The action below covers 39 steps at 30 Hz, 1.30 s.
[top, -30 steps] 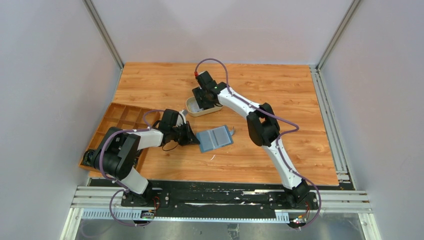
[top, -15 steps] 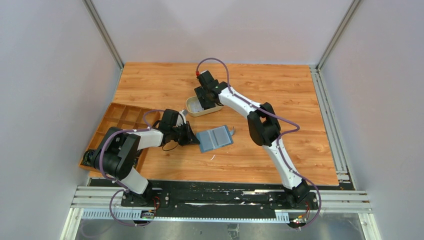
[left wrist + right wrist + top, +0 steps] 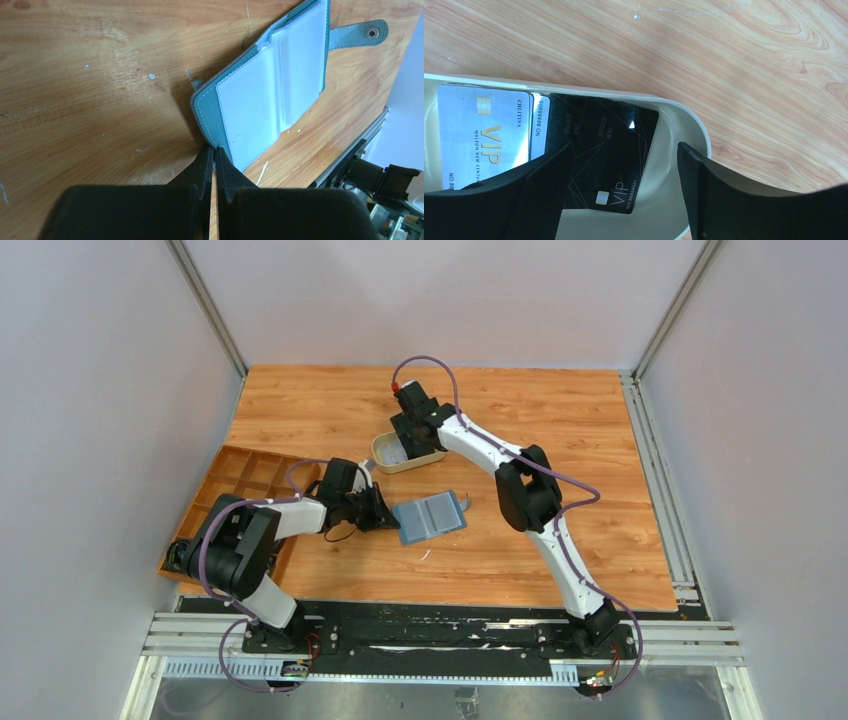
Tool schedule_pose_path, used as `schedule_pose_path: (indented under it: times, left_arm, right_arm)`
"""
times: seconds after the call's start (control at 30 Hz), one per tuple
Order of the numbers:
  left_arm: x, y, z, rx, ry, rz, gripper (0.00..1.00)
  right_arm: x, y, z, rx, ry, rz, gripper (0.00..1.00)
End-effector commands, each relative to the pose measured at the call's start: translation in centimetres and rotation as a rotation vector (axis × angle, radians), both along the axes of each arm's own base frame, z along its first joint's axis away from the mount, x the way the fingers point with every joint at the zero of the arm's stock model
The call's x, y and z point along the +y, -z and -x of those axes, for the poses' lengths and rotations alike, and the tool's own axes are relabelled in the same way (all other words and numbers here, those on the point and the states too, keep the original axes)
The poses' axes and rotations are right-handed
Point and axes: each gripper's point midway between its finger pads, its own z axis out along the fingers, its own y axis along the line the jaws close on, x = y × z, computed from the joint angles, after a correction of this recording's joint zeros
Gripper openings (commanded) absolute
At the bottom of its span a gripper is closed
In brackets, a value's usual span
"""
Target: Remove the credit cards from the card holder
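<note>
The teal card holder [image 3: 430,517] lies open on the wooden table, pale pockets up [image 3: 270,95], with its snap tab [image 3: 357,35] at the far end. My left gripper [image 3: 214,150] is shut, its tips pinched on the near edge of the teal cover [image 3: 385,515]. Over the beige oval tray [image 3: 696,130] my right gripper [image 3: 624,147] hangs open with nothing between its fingers [image 3: 408,445]. In the tray lie credit cards: silver ones [image 3: 484,130] and black ones [image 3: 609,150] that overlap.
An orange compartment tray [image 3: 245,475] sits at the table's left edge, partly under the left arm. Metal rails run along the right edge [image 3: 660,480]. The beige tray [image 3: 385,462] stands behind the holder.
The right gripper has shifted slightly over the beige tray, still open. The left gripper and the card holder have not moved.
</note>
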Motion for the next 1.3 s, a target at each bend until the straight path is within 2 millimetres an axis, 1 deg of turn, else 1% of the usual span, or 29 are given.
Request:
schedule_pose_path:
  times: [0.0, 0.13, 0.23, 0.4, 0.57, 0.67, 0.77, 1.0, 1.17, 1.27]
  left_arm:
    - [4.5, 5.5, 3.9, 0.16, -0.03, -0.251, 0.0]
    - [4.5, 5.5, 3.9, 0.159, -0.03, -0.252, 0.0]
    - [4.6, 5.5, 3.9, 0.158, -0.029, -0.254, 0.0]
    - [4.6, 5.5, 3.8, 0.159, -0.029, -0.254, 0.0]
    - [4.6, 5.5, 3.9, 0.159, -0.029, -0.257, 0.0]
    - [4.6, 5.6, 3.9, 0.159, -0.028, -0.259, 0.0]
    - [4.6, 5.6, 3.9, 0.159, -0.027, -0.26, 0.0]
    - [4.7, 5.7, 3.9, 0.162, -0.026, -0.261, 0.0]
    - [4.7, 5.8, 4.0, 0.164, -0.025, -0.261, 0.0]
    - [4.7, 5.8, 4.0, 0.164, -0.026, -0.262, 0.0]
  right_arm:
    - [-0.2, 1.0, 1.6, 0.064, -0.02, 0.011, 0.79]
    - [1.2, 1.3, 2.2, 0.079, -0.04, -0.025, 0.79]
    - [1.8, 1.4, 2.5, 0.087, -0.048, -0.04, 0.79]
    - [2.6, 1.6, 2.7, 0.091, -0.059, -0.051, 0.79]
    - [2.9, 2.3, 2.9, 0.098, -0.062, -0.042, 0.79]
    - [2.5, 2.4, 2.8, 0.092, -0.057, -0.019, 0.79]
    - [1.7, 2.3, 2.4, 0.073, -0.049, 0.026, 0.79]
    - [-1.0, 2.7, 1.5, 0.067, -0.012, 0.114, 0.79]
    - [-1.6, 2.7, 1.3, 0.06, -0.004, 0.137, 0.79]
    - [-1.5, 2.6, 1.3, 0.06, -0.005, 0.132, 0.79]
